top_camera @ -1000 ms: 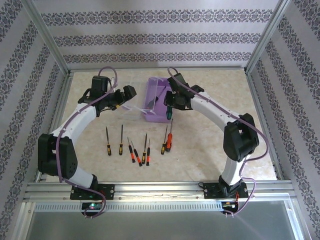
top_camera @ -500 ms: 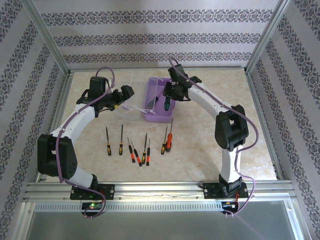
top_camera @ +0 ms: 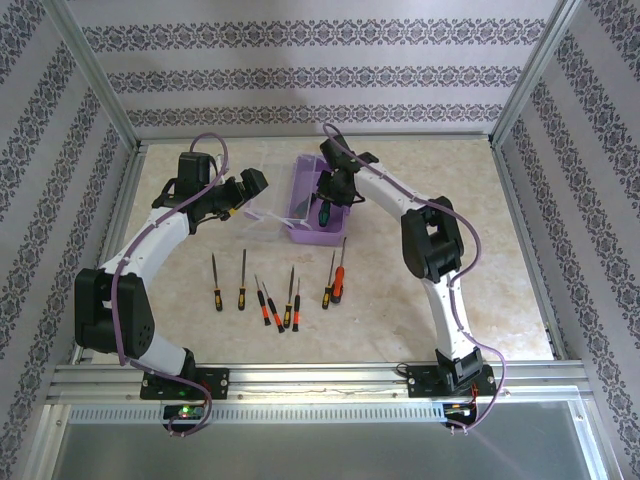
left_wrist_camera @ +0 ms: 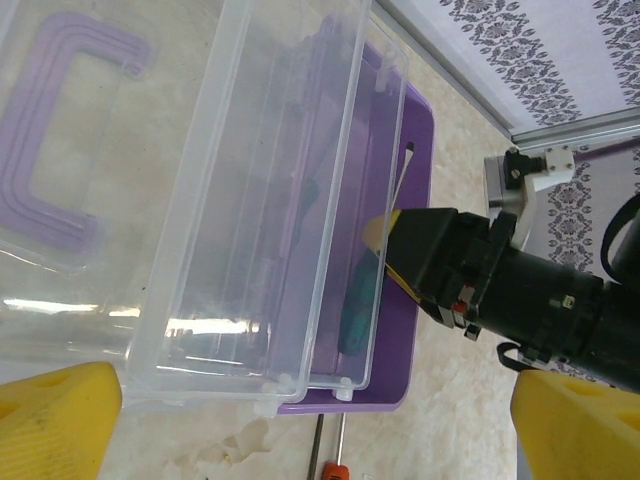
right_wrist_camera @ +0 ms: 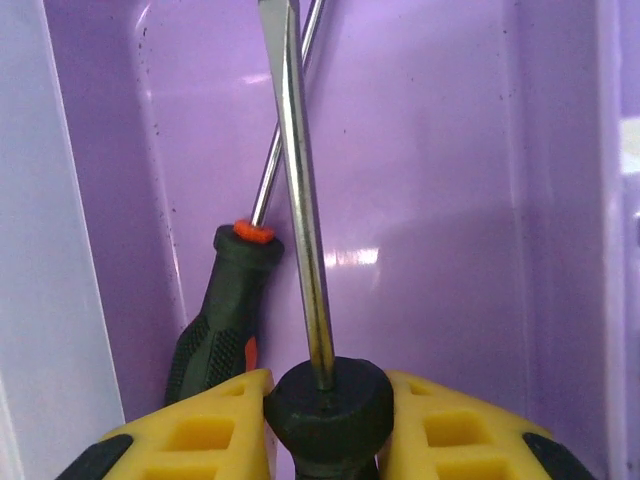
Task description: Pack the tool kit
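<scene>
Right claw (right_wrist_camera: 325,420) grips a screwdriver (right_wrist_camera: 300,200) inside the purple box (right_wrist_camera: 440,150); left claw (left_wrist_camera: 318,415) stands wide beside the clear lid (left_wrist_camera: 250,200).

Purple box (top_camera: 305,237) stands open at the far middle of the table (top_camera: 470,214). Its clear lid (top_camera: 262,215) is swung out to the left and carries a purple handle (left_wrist_camera: 20,150).

Inside, we note a black screwdriver (right_wrist_camera: 215,330) with an orange-red collar against one wall. The green-handled flat-blade screwdriver (top_camera: 322,211), clamped in the right hand (right_wrist_camera: 325,420), crosses its shaft.

Eight more screwdrivers (top_camera: 288,312) lie in a rough row nearer, apart from the box.
</scene>
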